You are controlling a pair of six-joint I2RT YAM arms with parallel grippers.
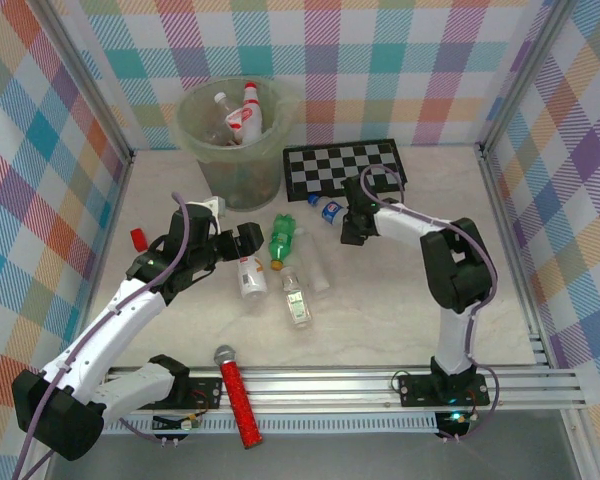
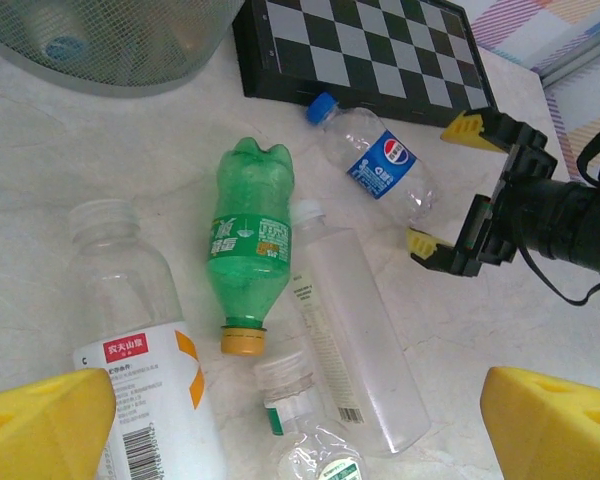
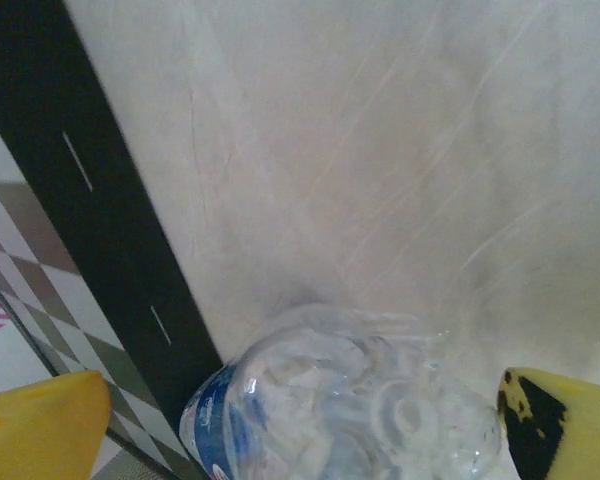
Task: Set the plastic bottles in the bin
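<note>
Your right gripper [image 2: 446, 186] is straddling blue-label bottle [image 2: 380, 165], jaws wide. Likely empty, light, crushable, slick: be aiming mid-body, squeezing gently. Left gripper [image 2: 295, 420] gaping, holding nothing.

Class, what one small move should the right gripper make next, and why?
Probably close the right gripper on the blue-labelled bottle. Its open fingers already flank the bottle's end, and the bottle lies not yet gripped on the table beside the chequered board.
</note>
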